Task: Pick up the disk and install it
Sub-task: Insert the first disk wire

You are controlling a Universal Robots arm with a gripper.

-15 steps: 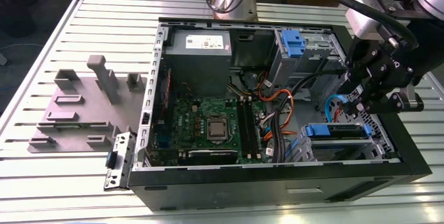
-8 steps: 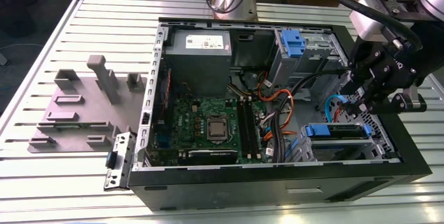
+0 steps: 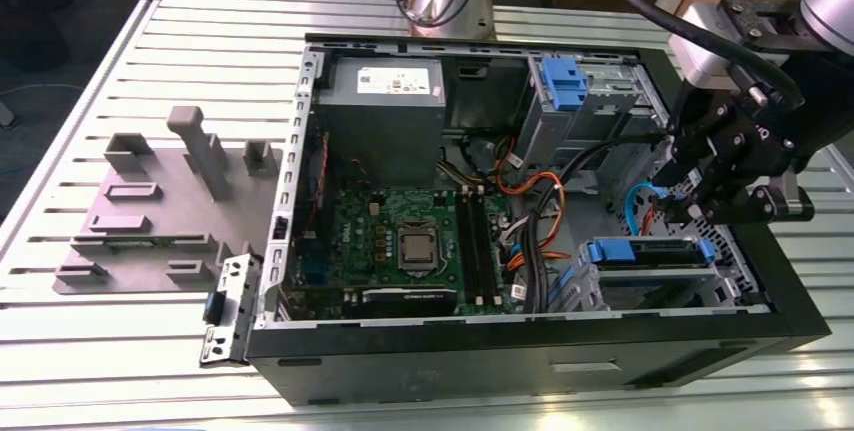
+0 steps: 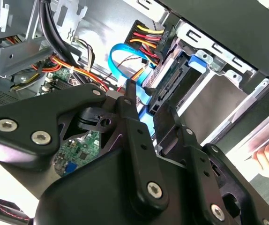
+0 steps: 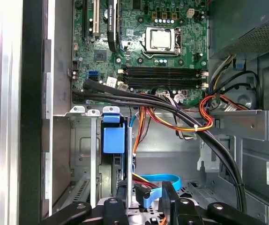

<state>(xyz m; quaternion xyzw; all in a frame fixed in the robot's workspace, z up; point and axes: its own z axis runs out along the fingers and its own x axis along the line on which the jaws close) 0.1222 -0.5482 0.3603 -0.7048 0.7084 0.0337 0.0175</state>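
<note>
Arm pose: the black two-fingered gripper (image 3: 694,213) hangs inside the open black computer case (image 3: 534,346), at the exterior view's right.
Gripper fingers: spread, holding nothing.
Disk: the one silver blue-framed disk (image 3: 650,254) sits in the drive bay, just beside the fingertips.
Blue carrier tabs: two.

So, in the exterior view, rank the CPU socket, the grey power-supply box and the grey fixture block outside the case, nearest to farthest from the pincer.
Measured from the pincer:
1. CPU socket, mid-motherboard.
2. Grey power-supply box, the case's far corner.
3. Grey fixture block, on the table beyond the case's left wall.
</note>
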